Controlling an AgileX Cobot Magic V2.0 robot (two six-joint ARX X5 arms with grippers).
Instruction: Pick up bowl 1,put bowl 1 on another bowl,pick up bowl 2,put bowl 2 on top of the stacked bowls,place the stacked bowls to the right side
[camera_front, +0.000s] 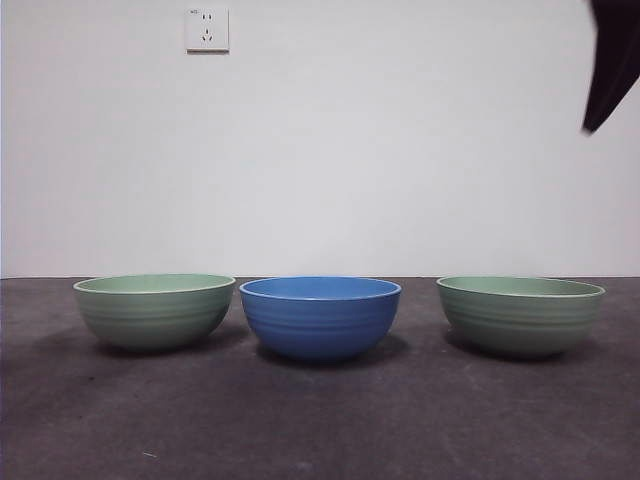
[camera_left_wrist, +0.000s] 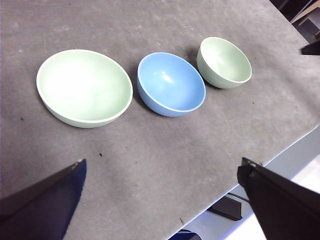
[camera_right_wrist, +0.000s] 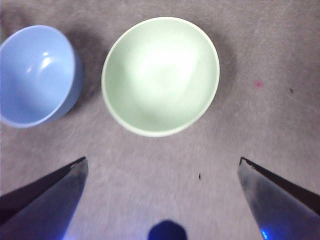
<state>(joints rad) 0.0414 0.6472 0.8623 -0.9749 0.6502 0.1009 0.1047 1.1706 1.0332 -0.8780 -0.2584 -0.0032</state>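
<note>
Three empty bowls are sitting upright in a row, unstacked. Blue ribbed bowl (camera_front: 320, 318) is sitting in the middle; left green bowl (camera_front: 154, 311) is almost touching it, right green bowl (camera_front: 520, 315) standing apart.

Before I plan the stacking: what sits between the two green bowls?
The blue bowl stands between the left green bowl and the right green bowl, touching neither, seen in the front view.
</note>
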